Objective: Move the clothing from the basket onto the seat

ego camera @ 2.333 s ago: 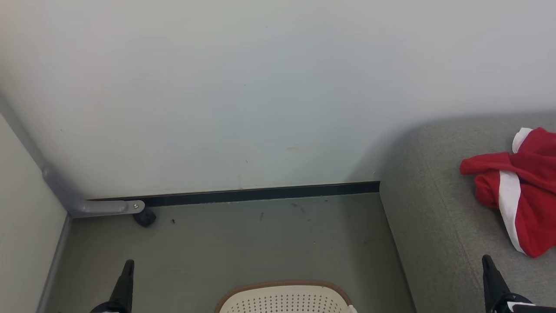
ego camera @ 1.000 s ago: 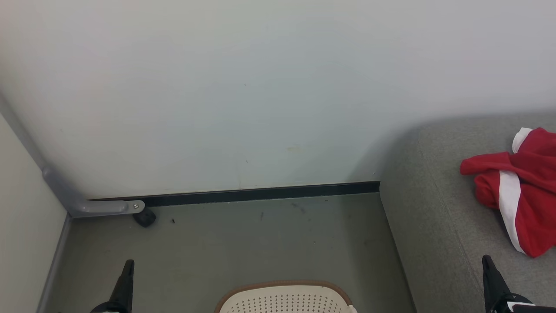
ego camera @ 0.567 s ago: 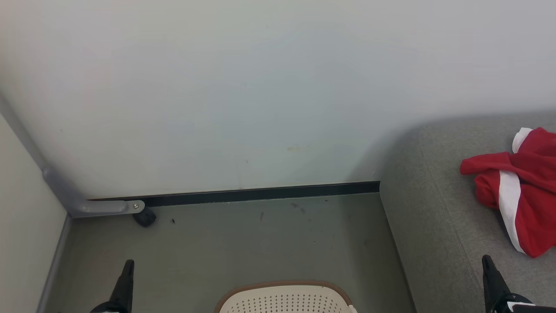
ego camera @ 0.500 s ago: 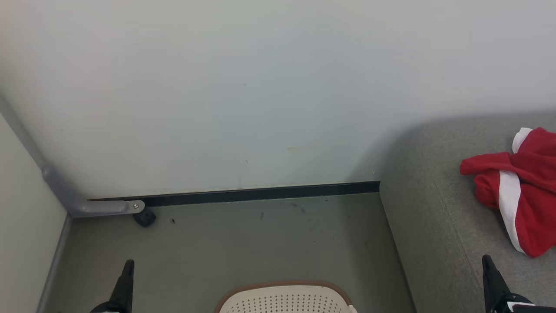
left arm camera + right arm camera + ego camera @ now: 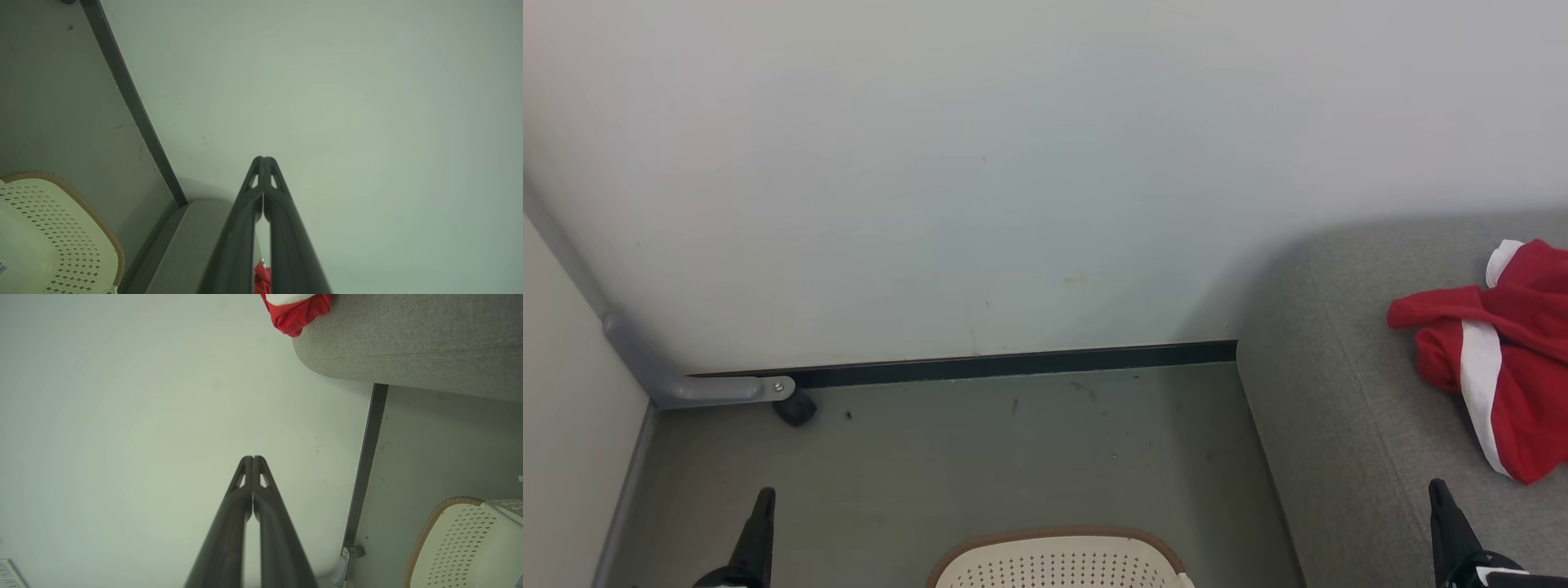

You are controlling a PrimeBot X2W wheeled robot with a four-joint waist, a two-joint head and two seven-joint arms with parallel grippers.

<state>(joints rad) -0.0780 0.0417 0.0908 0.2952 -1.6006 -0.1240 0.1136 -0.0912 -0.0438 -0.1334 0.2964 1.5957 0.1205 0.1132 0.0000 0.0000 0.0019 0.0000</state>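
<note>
Now we find the clothing (image 5: 1499, 359) lying in a crumpled heap on the seat (image 5: 1347, 408). It is red with a broad white stripe and a bit of white trim at its far end. It rests on the cushion, back from the seat's left edge, and its right part runs past the side of our head view.

The basket (image 5: 1054, 567) stands on the floor (image 5: 972, 457) off the seat's left side, with a strip of floor between the two. Its brown rim and perforated cream wall face us.

Our right gripper (image 5: 1435, 487) hangs over the near part of the seat. It is close to the clothing's near end but apart from it. Its two dark fingers are pressed together tip to tip, with nothing between them.

Our left gripper (image 5: 765, 493) hangs over the floor on the side of the basket away from the seat. Its fingers are likewise pressed together and hold nothing.

Behind the seat rises a pale wall (image 5: 1013, 163). A dark skirting (image 5: 1013, 363) runs along the wall's foot, leftward from the seat's back corner. At the end of the skirting farthest from the seat, a grey bracket (image 5: 719, 389) meets a small black castor (image 5: 795, 407).
</note>
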